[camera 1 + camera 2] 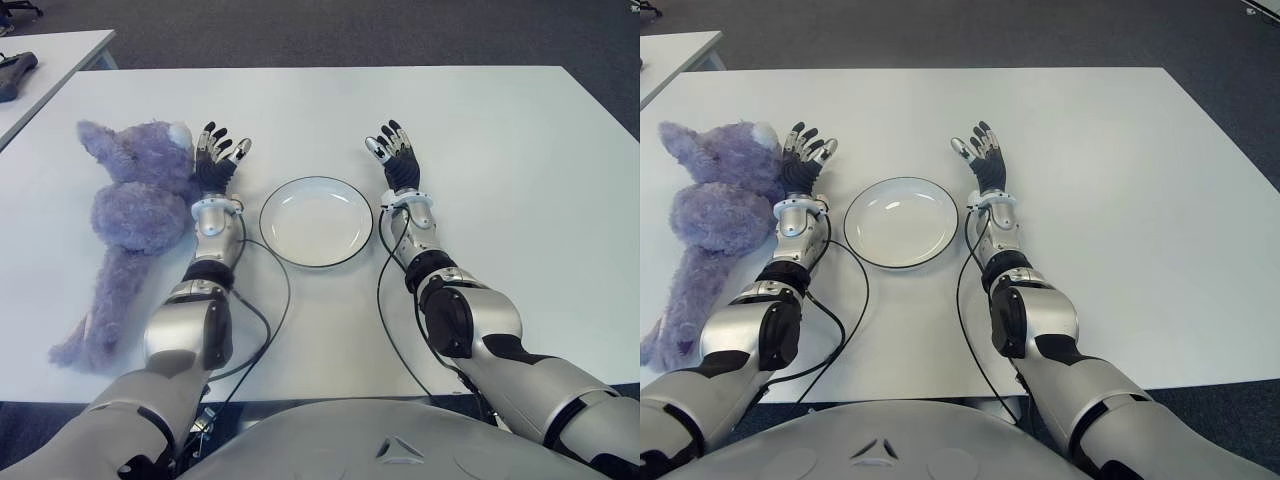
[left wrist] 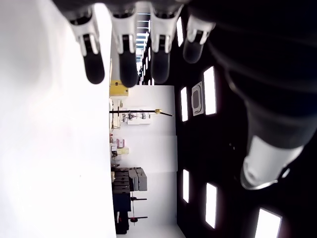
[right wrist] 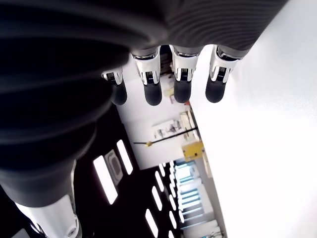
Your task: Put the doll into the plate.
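Doll position: the purple plush fabric doll (image 1: 125, 225) lies stretched out on the white rectangular counter (image 1: 520, 160) near its left edge, head toward the far edge and legs trailing toward the near edge. It is not yet in the round white plate with a dark rim (image 1: 316, 221), which sits empty between the two hands, closer to the near edge than the far one.

Left hand (image 1: 216, 160): fingers spread and straight, holding nothing, just beside the doll's head and apparently touching its fur. Right hand (image 1: 396, 156): fingers likewise spread and empty, just beside the plate on its right-edge side, well apart from the doll.

Handling judgement: the doll looks soft, light and floppy, with a long limp lower body. A pinch on a limb would likely let the rest dangle and drag. The rounded torso below the head appears the best place to close the fingers, as it is bulky enough to fill the palm. Breakage risk is negligible; the plate may slide if bumped.

View coverage: the eye views show doll, plate and both arms. The left wrist view shows only extended fingertips (image 2: 123, 64) against the counter and the room beyond; the right wrist view shows the same for its fingertips (image 3: 182, 82). Neither wrist view shows doll or plate.
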